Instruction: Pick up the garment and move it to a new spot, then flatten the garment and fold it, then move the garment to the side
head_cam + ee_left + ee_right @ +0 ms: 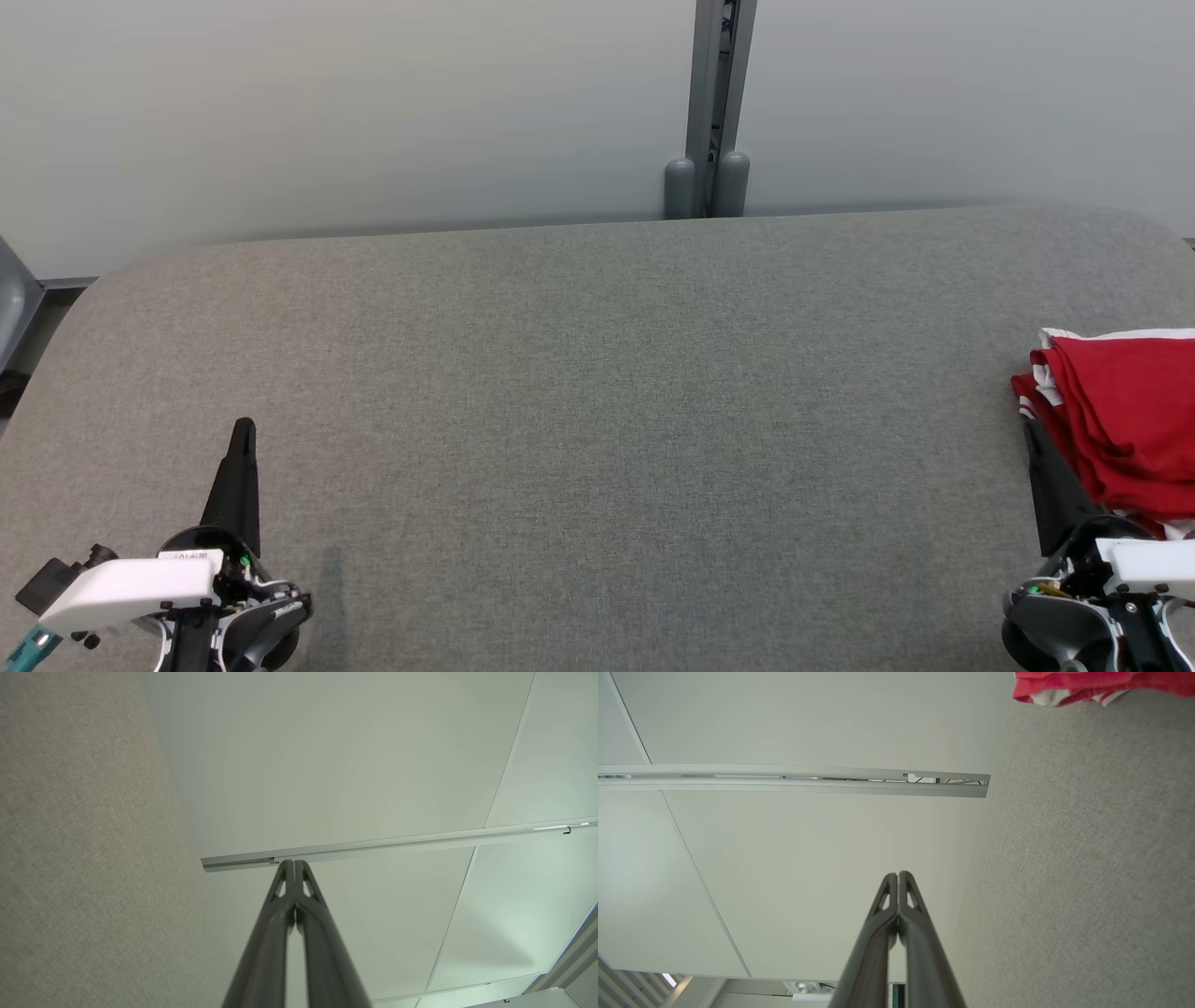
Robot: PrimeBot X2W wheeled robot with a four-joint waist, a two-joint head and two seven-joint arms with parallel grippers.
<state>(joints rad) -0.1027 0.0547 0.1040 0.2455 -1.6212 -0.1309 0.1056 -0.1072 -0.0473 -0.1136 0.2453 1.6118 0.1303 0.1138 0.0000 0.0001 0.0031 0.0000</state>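
Head view of the grey fabric-covered table (597, 373). The red garment (1120, 420), trimmed in white, lies in layered folds on the robot's right side of the table, partly cut off by the frame. The right gripper (1029, 427) sits just beside the garment's left margin, fingers pressed together and holding nothing; whether it touches the cloth cannot be told. The left gripper (245, 427) sits at lower left, well apart from the garment, fingers likewise pressed together and empty; both grippers point toward the pale wall panels (373, 112), which meet at a grey metal post (714, 103).
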